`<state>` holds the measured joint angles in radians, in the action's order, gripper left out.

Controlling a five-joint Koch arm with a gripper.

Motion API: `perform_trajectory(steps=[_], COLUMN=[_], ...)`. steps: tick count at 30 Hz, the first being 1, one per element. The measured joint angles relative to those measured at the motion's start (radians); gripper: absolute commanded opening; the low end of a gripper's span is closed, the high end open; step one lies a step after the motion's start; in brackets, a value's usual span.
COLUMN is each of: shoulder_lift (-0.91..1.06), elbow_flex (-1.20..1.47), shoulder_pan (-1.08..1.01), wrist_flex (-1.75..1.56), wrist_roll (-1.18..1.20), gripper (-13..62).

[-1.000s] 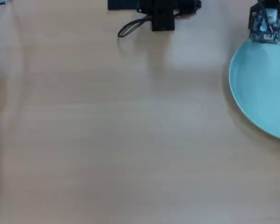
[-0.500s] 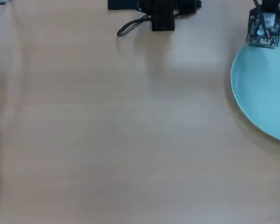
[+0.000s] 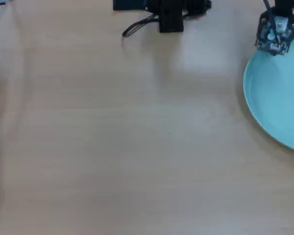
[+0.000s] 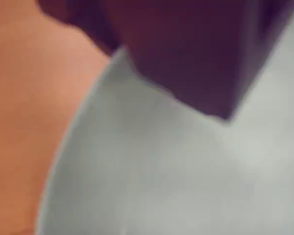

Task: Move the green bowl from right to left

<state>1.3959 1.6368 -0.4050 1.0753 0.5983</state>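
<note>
The green bowl (image 3: 279,98) is a wide, shallow, pale turquoise dish on the wooden table at the right edge of the overhead view, partly cut off by the frame. My black gripper (image 3: 274,45) hangs over the bowl's top-left rim. In the wrist view the bowl (image 4: 161,171) fills the lower right, very close and blurred. One dark jaw reaches down from the top over the bowl's surface near its rim. The other jaw does not show, so I cannot tell whether the gripper is open or shut.
The arm's black base (image 3: 169,14) and a looping black cable (image 3: 137,27) sit at the top middle. The light wooden table (image 3: 137,137) stretches from the bowl to the left edge of the overhead view.
</note>
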Motion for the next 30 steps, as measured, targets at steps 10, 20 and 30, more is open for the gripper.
perform_trajectory(steps=[10, 20, 30], shoulder_lift=[0.123, 0.279, 0.281], elbow_flex=[-0.213, -0.416, -0.514], shoulder_pan=[-0.021, -0.394, -0.897], wrist_flex=[0.284, 0.549, 0.557], wrist_roll=[0.009, -0.150, -0.569], gripper=[10.9, 11.0, 11.0])
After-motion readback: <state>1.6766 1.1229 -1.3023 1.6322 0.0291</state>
